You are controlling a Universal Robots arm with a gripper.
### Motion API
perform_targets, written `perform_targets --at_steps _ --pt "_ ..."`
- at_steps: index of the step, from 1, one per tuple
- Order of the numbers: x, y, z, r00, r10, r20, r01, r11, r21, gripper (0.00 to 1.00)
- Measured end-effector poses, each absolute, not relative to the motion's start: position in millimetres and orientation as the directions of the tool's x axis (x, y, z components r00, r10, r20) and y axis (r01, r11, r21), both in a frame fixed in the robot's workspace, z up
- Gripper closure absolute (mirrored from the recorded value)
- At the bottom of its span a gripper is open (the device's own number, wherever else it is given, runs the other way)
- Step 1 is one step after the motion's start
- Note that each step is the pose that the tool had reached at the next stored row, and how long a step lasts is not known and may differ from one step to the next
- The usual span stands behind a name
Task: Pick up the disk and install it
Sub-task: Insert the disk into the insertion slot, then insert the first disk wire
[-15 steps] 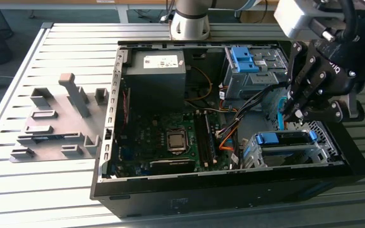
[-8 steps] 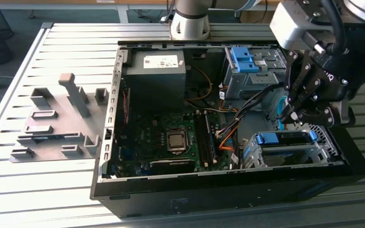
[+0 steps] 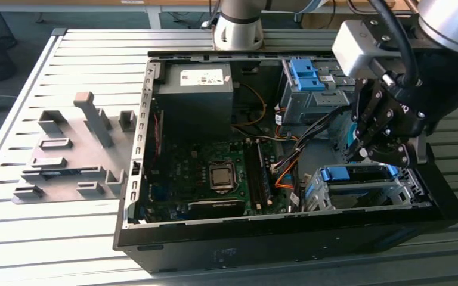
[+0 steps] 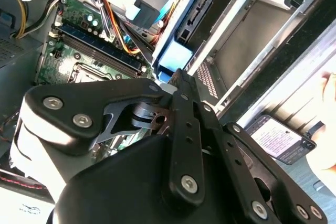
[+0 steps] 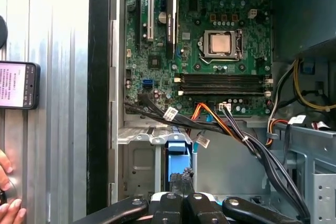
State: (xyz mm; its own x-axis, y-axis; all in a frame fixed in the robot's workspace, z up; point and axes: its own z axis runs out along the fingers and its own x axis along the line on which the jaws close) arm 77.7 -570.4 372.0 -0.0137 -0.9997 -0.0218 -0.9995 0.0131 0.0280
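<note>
Black linkage of the gripper (image 5: 181, 178) is seen closest in the first wrist view, held low over the drive cage (image 3: 348, 193) at the corner of the open computer case (image 3: 293, 244), evidently so that the tips can bear on the cage's slot. The disk (image 3: 356, 174) is found inside that cage, its blue-railed end turned toward the fingers; it is judged to be largely seated, though how fully cannot be told. The jaws are drawn together with no gap to be seen, and their tips are set against or just above the disk's blue end, a posture suited to pressing rather than gripping. Cables (image 5: 231, 127) are routed just beside the cage, from the motherboard (image 5: 210, 35).
</note>
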Motion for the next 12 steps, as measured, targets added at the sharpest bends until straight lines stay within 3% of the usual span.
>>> perform_targets --at_steps 12 --pt "77.7 -570.4 370.0 -0.014 -1.0 -0.022 -1.0 0.013 0.028 0.89"
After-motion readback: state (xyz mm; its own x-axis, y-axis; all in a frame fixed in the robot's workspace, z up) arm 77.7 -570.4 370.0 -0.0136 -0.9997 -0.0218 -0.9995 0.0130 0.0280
